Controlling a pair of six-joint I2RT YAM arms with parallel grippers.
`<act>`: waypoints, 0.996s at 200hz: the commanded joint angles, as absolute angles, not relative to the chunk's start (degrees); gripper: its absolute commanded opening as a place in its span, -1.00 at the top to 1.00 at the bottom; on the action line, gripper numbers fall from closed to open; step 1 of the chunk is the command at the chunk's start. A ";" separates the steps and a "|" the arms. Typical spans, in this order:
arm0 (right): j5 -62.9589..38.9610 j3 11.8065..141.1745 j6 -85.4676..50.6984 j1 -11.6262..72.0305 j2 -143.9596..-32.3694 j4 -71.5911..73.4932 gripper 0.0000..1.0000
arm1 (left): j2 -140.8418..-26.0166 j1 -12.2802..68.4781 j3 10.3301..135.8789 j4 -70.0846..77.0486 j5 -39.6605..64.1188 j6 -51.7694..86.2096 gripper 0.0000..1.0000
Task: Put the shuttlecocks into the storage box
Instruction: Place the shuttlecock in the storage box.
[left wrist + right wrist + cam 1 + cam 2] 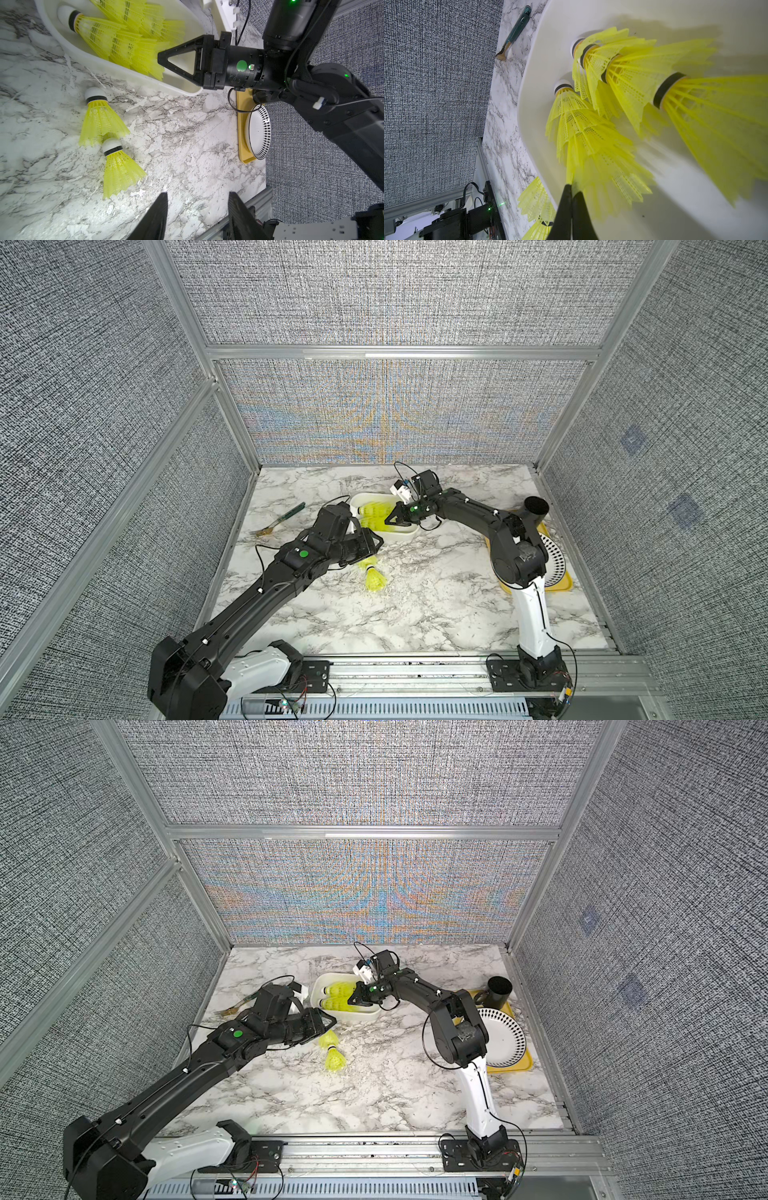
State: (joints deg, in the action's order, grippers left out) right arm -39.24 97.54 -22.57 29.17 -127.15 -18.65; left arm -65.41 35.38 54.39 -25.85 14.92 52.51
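**Location.** Most shuttlecocks [116, 41] lie in the storage box [409, 533], caps toward one end, skirts slotted into each other. A loose pair [99, 118] rests on the worktop [415, 614] just beside the box, the cap of one touching the skirt edge of the other.

**Jaws.** The right jaws are closed inside the box at the flared end of one nested row [583, 133]. A strip of skirt runs in between their tips, so it is judged pinched. The left jaws stand part-open and empty, above the worktop near the loose pair.

**Handling, judged.** The shuttlecocks are very light. The lattice skirt is springy and thin, so it should yield to a pinch and crease under a hard one. The rounded cap is firm but likely slippery. The best hold looks to be across the skirt wall or at the black band. A shuttlecock lying on its side may roll in an arc when nudged.

**Not verifiable.** The count in the box is unclear, because nested skirts hide the caps. In both top views the left arm covers part of the loose pair. In the right wrist view the nearest skirts are blurred.
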 commanded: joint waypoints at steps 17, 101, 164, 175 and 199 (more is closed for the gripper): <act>-39.81 97.51 -23.03 29.35 -127.90 -17.36 1.00 | -65.37 35.42 54.05 -26.55 14.48 51.84 0.00; -39.72 96.94 -23.71 29.34 -128.34 -16.72 1.00 | -65.96 35.75 54.37 -26.28 14.72 51.77 0.00; -38.23 96.29 -23.64 29.27 -126.45 -17.07 0.61 | -65.56 35.86 54.07 -26.62 14.64 51.59 0.00; -37.86 96.16 -23.73 29.28 -126.05 -17.14 0.54 | -65.46 35.83 53.94 -26.63 14.67 51.59 0.00; -37.53 95.82 -23.90 29.18 -125.53 -17.23 0.46 | -65.45 35.88 53.91 -26.63 14.46 51.59 0.00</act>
